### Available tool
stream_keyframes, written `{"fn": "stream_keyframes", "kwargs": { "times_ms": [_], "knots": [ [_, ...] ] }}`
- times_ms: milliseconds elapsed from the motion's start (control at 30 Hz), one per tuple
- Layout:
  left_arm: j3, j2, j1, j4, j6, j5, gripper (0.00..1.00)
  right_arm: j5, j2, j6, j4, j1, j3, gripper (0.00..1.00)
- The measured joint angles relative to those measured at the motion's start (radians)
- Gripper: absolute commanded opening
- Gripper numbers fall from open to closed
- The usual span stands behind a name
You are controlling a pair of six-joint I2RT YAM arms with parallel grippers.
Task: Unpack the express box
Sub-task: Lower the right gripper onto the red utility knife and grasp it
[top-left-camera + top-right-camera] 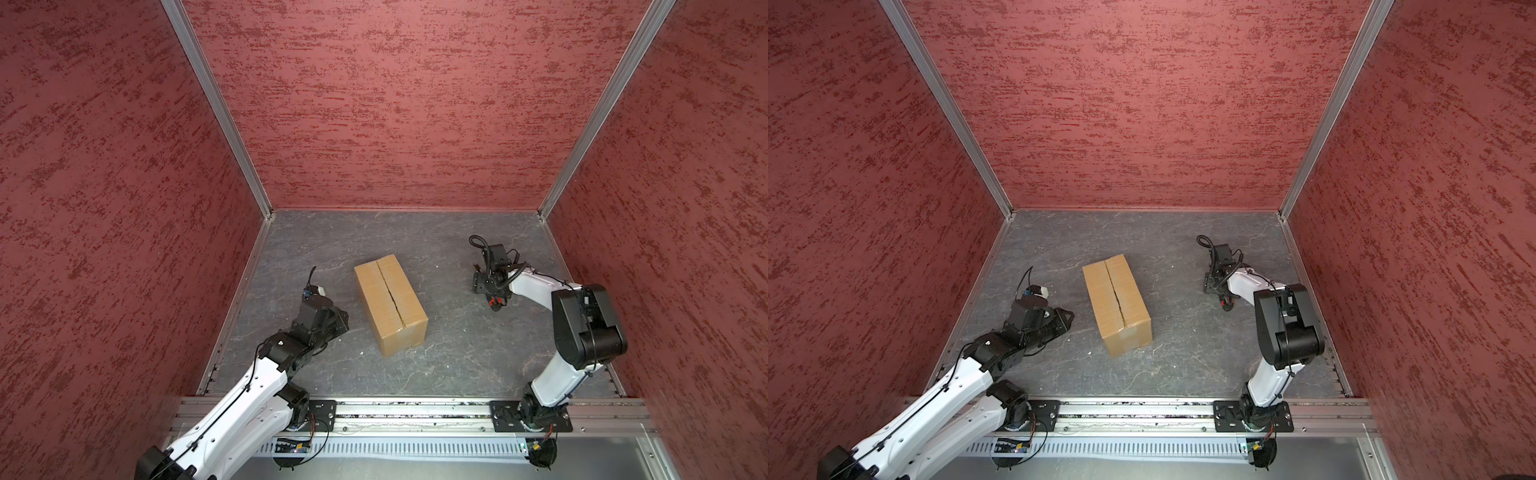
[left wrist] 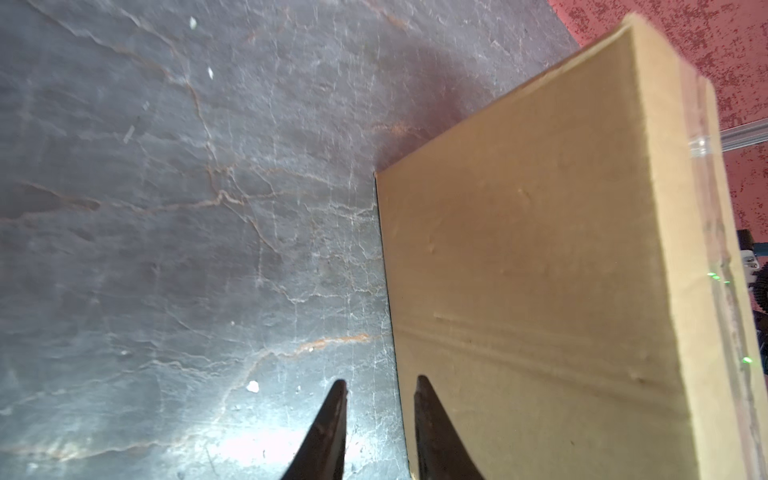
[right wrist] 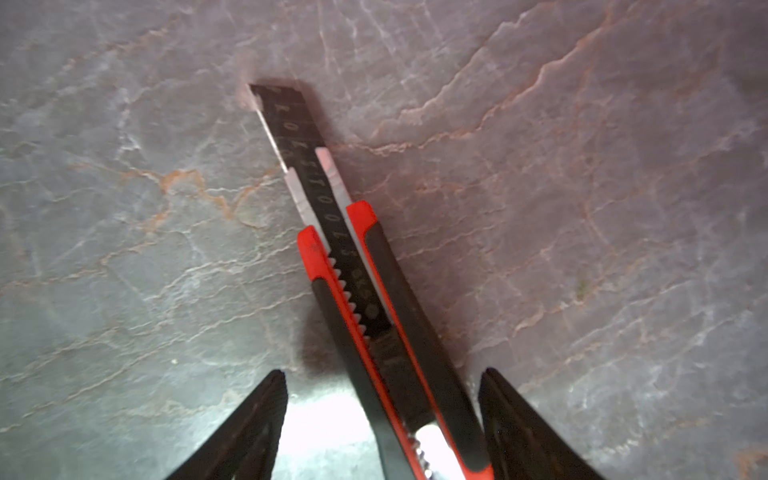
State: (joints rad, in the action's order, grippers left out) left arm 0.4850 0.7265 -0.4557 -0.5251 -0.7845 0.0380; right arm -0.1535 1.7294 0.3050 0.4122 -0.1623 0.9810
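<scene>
Express box (image 1: 376,299): plain brown, flaps shut, centre seam. Left claw (image 2: 381,379) slightly apart; right claw (image 3: 383,370) apart around knife (image 3: 357,291).

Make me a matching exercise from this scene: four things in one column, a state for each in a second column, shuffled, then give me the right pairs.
Column one
1. express box
2. utility knife
3. left gripper
4. right gripper

Column two
A. red and black, blade extended
B. brown, top flaps closed
C. jaws narrowly apart, empty, next to the cardboard
D. jaws wide, one on each side of the knife handle

Pairs: 1-B, 2-A, 3-C, 4-D
</scene>
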Motion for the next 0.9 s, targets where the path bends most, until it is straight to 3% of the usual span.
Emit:
{"fn": "stream_keyframes", "kwargs": {
  "times_ms": [633,900],
  "knots": [
    [0.103,0.000,0.129,-0.029,0.107,-0.094,0.33,0.061,0.013,0.005,-0.002,0.003,-0.012,0.53],
    [0.174,0.055,0.168,-0.028,0.156,-0.163,0.36,0.066,-0.003,0.023,-0.025,0.003,-0.034,0.28]
  ]
}}
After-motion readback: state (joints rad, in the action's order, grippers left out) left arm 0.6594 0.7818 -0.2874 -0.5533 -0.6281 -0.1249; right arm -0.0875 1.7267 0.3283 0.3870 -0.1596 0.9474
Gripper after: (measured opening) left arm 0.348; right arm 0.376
